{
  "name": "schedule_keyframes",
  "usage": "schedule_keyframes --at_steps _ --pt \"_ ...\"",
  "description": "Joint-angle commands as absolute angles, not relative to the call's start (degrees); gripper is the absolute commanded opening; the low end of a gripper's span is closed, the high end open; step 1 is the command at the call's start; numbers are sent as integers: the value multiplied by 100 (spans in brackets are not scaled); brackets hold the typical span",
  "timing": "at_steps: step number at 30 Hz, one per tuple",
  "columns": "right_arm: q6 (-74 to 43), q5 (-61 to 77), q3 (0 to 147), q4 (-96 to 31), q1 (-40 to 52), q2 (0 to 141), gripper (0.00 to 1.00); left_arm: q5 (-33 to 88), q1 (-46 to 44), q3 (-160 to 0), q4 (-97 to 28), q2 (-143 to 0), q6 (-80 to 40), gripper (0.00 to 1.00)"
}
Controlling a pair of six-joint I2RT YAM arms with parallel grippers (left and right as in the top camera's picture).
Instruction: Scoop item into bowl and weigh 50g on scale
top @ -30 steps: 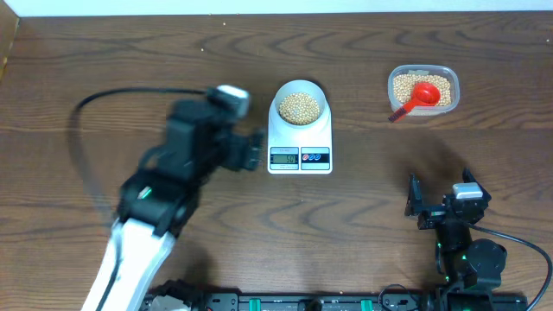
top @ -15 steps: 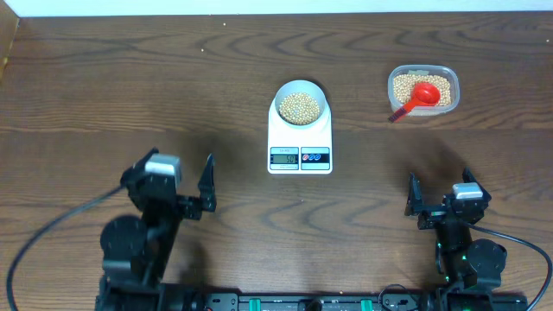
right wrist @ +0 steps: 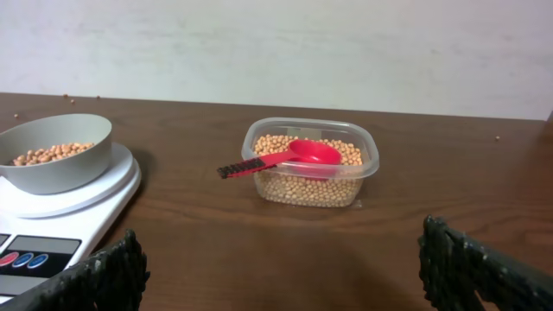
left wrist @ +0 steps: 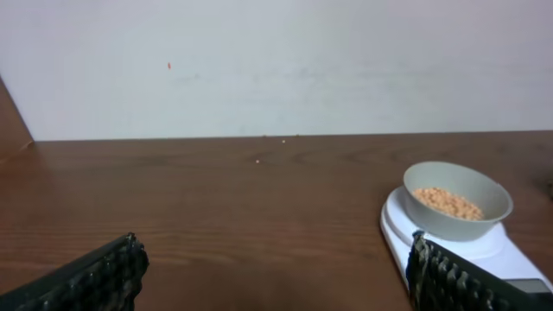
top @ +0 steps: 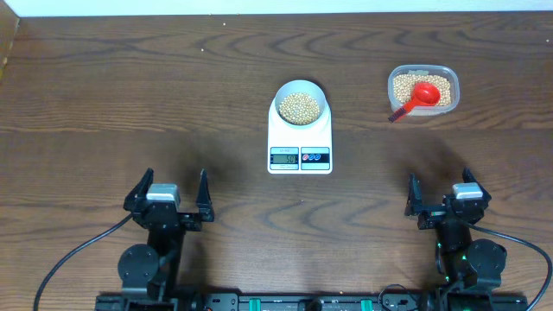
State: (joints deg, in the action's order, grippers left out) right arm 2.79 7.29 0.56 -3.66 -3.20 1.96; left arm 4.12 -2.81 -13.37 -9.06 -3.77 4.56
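The pale bowl (top: 300, 104) sits on the white scale (top: 300, 149) at the table's middle, holding tan beans (top: 300, 107). The bowl (left wrist: 457, 199) and scale (left wrist: 501, 250) show at the right of the left wrist view, and at the left of the right wrist view, bowl (right wrist: 54, 153) on scale (right wrist: 52, 220). My left gripper (top: 169, 193) is open and empty near the front edge, left of the scale. My right gripper (top: 441, 193) is open and empty near the front edge at the right.
A clear plastic tub (top: 422, 92) of beans with a red scoop (top: 418, 98) lying in it stands at the back right; it also shows in the right wrist view (right wrist: 311, 161). A pale wall lies behind the table's far edge.
My left arm has drawn back from beside the scale to the table's front edge, gripper open. The right arm, bowl, scale and tub have not moved.
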Motion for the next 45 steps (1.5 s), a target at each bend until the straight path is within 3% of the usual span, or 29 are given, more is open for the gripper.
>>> schedule_keyframes --at_steps 1,16,45 --pt "349 766 32 -368 -344 145 99 215 -252 -1037 -692 -152 515 98" --pt "349 766 32 -368 -344 145 99 158 -226 -14 -425 -5 423 98" --pt "349 766 32 -368 -344 145 99 211 -226 -23 -395 -23 403 98"
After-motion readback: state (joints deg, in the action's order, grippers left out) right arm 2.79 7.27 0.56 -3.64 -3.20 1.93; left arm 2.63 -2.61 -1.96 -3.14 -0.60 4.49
